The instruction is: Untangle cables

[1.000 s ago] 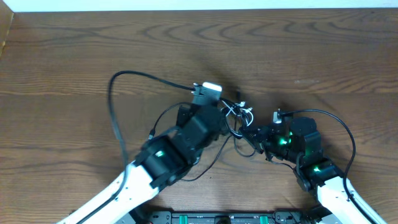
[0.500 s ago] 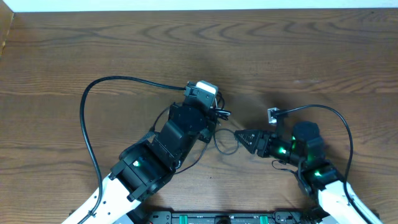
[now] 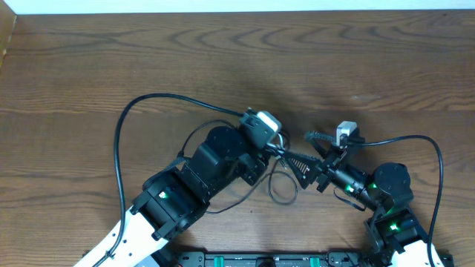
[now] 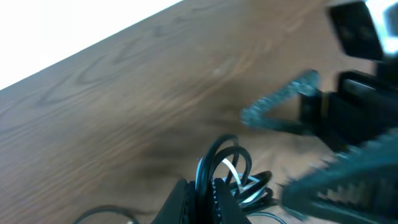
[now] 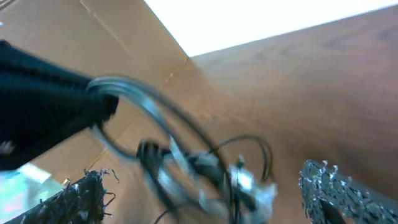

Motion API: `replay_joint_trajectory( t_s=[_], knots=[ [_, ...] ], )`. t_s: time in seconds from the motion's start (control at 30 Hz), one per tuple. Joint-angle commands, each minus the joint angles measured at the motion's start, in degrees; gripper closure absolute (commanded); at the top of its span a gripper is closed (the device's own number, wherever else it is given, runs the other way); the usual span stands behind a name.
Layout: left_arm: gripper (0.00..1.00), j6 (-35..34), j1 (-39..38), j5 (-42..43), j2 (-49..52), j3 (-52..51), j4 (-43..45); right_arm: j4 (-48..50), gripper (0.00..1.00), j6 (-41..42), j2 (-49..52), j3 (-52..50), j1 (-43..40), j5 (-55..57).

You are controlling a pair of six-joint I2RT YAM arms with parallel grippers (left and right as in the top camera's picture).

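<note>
The cables [image 3: 280, 172] form a small tangle of thin black and white cords at mid-table, with a black loop lying toward the front. My left gripper [image 3: 270, 152] is shut on black strands of the bundle [image 4: 214, 163]. Its jaws [image 4: 202, 199] pinch them, and a white cord [image 4: 231, 171] curls just behind. My right gripper [image 3: 303, 152] stands open just right of the tangle, its toothed fingers [image 3: 315, 137] spread on either side. In the right wrist view the blurred tangle [image 5: 205, 171] hangs between the wide-apart fingertips [image 5: 87, 196], with nothing pinched.
The left arm's thick black cable [image 3: 119, 148] arcs over the table at the left. The right arm's thick cable [image 3: 427, 144] curves at the right. The wooden table's far edge [image 3: 237, 13] runs along the top.
My right gripper has opened and let go of the cables, rising. My left gripper stays shut on the bundle and has shifted right.
</note>
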Motion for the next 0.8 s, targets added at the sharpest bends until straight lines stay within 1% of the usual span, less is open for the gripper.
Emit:
replay_joint_trajectory(
  t_s=[0.0,0.1,0.2,0.27,0.37,0.57,0.63,0.73,0.77],
  knots=[
    [0.92,2.7,0.2,5.6,-0.1,1.9,0.3,0.4,0.04,-2.4,0.5,0.0,-0.2,4.3],
    [0.92,2.7,0.2,7.3,-0.2,1.9,0.3,0.5,0.05,-2.4,1.2,0.0,-0.2,6.3],
    [0.92,2.7,0.2,13.0,0.0,1.9,0.4,0.7,0.07,-2.4,2.1,0.0,-0.1,8.3],
    [0.92,2.7,0.2,15.5,0.1,1.9,0.4,0.9,0.08,-2.4,2.9,0.0,0.5,9.2],
    [0.93,2.4,0.2,16.0,0.2,1.9,0.4,1.4,0.11,-2.4,4.3,0.0,2.2,10.4],
    [0.92,0.5,0.2,16.3,0.2,1.9,1.6,1.7,0.13,-3.5,8.4,0.0,8.6,21.6],
    [0.92,0.5,0.2,18.6,0.2,1.9,1.9,1.6,0.16,-3.5,9.9,0.0,10.0,28.5],
    [0.92,0.5,0.2,24.5,0.0,1.9,1.6,2.2,0.16,-3.5,11.2,0.2,10.5,40.1],
    [0.92,0.5,0.2,26.0,0.0,1.9,1.4,2.4,0.16,-3.6,11.3,0.3,10.4,42.1]
  ],
)
